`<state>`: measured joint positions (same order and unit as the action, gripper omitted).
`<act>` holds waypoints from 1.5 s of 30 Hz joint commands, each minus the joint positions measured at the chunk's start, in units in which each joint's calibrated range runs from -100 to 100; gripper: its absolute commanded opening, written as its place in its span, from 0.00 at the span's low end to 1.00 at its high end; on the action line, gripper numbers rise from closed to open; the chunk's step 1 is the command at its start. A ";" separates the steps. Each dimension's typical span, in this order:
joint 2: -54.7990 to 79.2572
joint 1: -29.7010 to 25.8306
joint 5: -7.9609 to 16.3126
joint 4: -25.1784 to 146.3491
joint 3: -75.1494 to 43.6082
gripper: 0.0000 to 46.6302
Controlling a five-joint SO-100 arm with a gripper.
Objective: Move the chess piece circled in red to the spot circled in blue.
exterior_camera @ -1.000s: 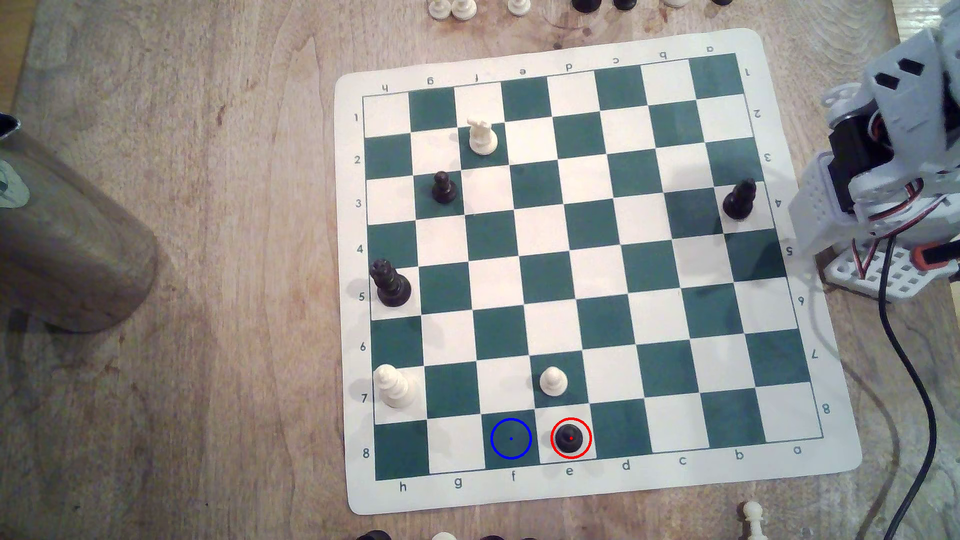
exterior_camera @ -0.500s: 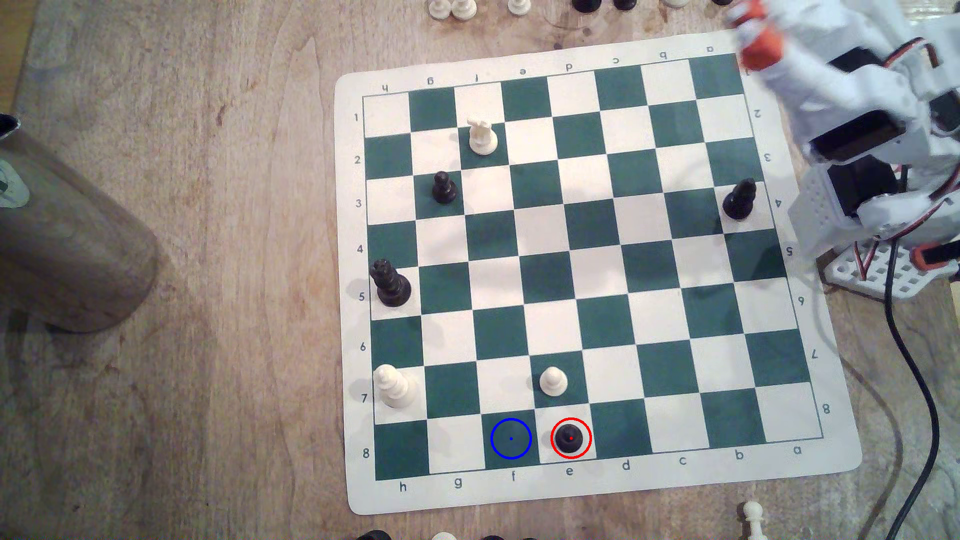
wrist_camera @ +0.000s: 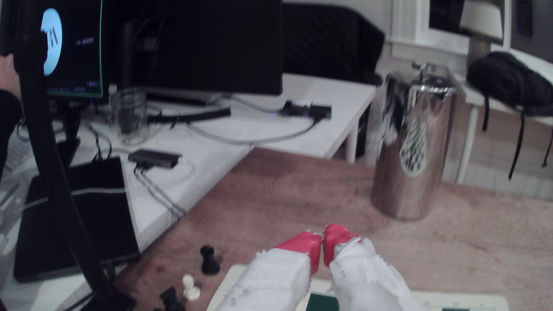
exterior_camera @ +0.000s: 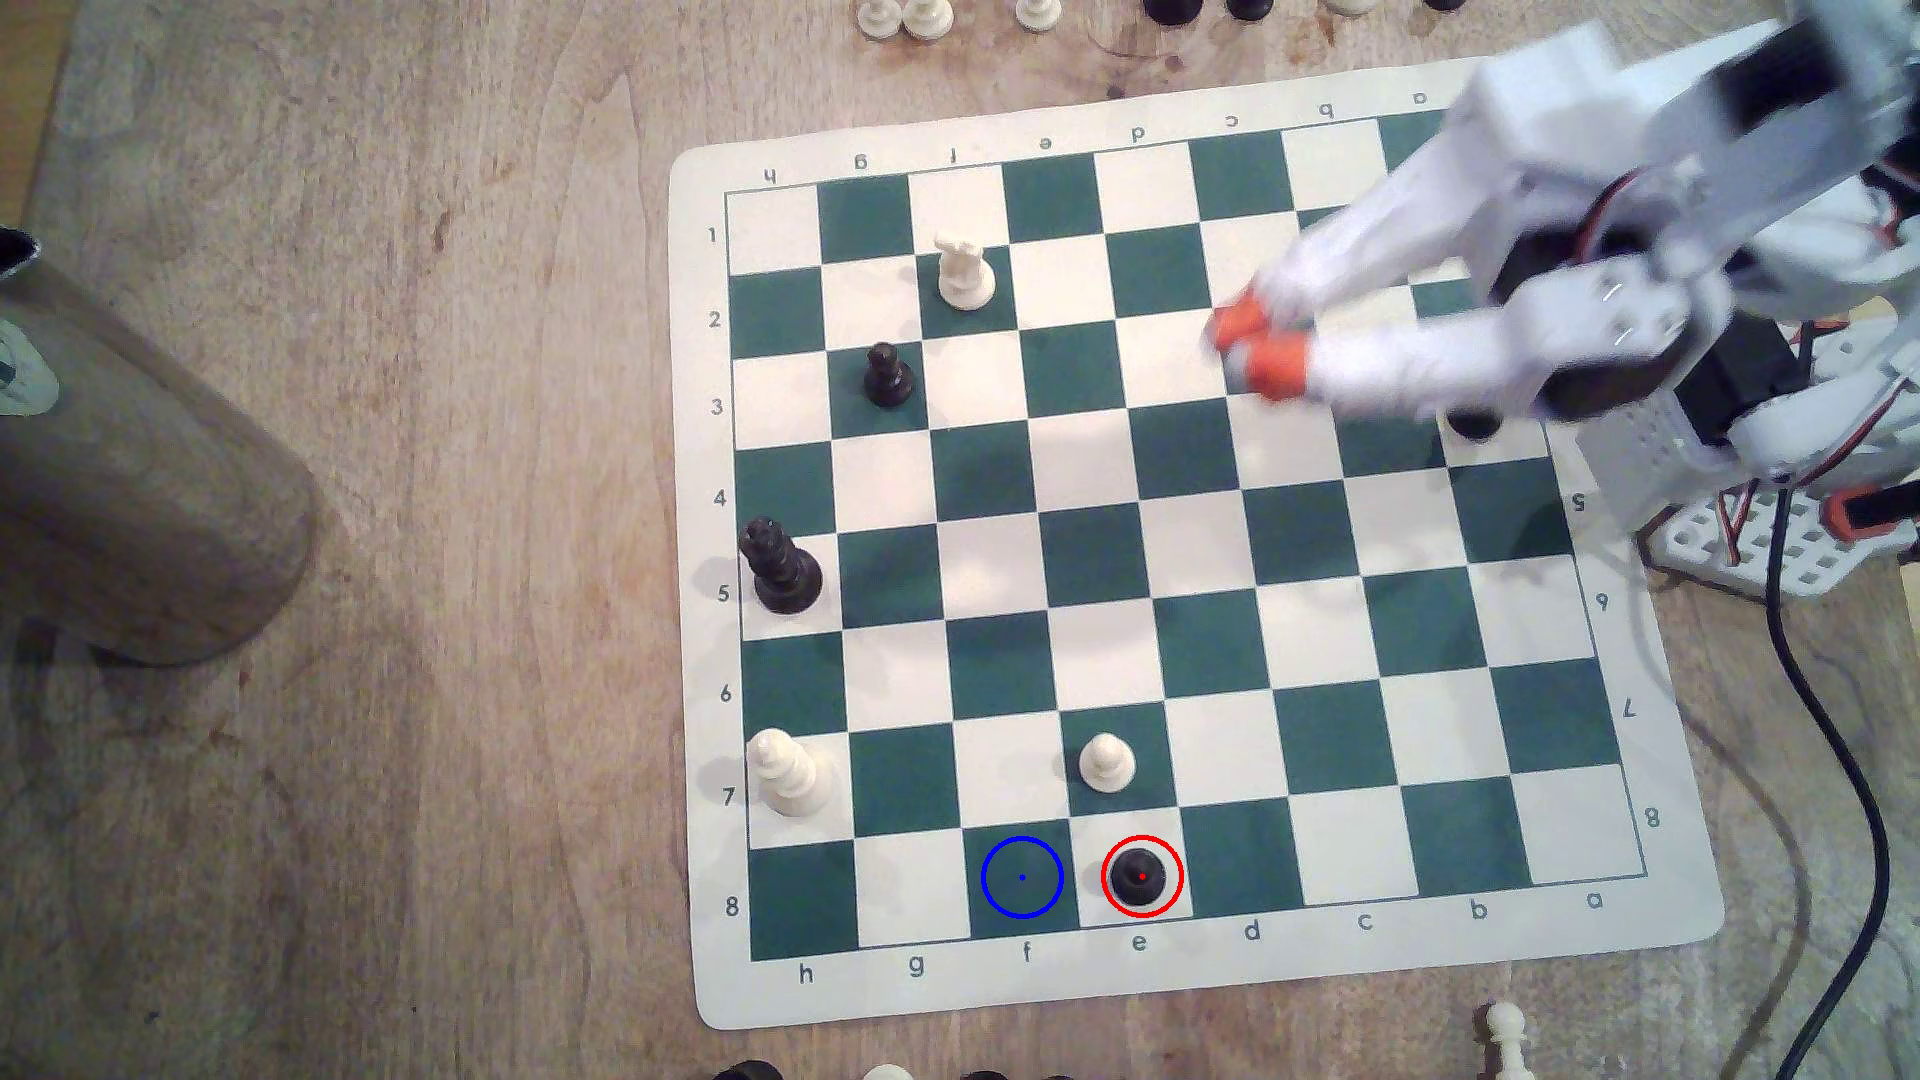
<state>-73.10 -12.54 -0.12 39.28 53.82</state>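
Observation:
The chess piece circled in red (exterior_camera: pixel 1141 874) is a round black disc with a small knob, standing on the cream e8 square near the board's lower edge in the exterior view. One square to its left in that view lies the spot circled in blue (exterior_camera: pixel 1021 878), a dark green square with nothing on it. My gripper (exterior_camera: pixel 1242 348) hovers high over the board's upper right part, far from both, blurred by motion. In the wrist view its orange tips (wrist_camera: pixel 322 239) meet with nothing between them, so the gripper is shut.
A white pawn (exterior_camera: pixel 1107 763) stands one square above the ringed piece. A tall black crowned piece (exterior_camera: pixel 779 569), a white piece (exterior_camera: pixel 790 774), a black pawn (exterior_camera: pixel 888 376) and a white piece (exterior_camera: pixel 965 273) stand on the board's left half. A shiny metal canister (exterior_camera: pixel 125 488) stands left of the board.
The arm has swung from folded at the exterior view's right edge out over the board; the orange tips moved from the top right corner down and left. No piece has moved.

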 commanded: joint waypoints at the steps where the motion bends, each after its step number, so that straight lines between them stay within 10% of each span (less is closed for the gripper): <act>1: 8.84 -2.68 2.15 7.89 -8.22 0.02; 18: 26.84 -12.61 4.49 16.65 -13.84 0.29; 45: 56.30 -14.80 7.33 -1.69 -16.83 0.24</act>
<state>-18.06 -26.99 6.91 39.60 42.79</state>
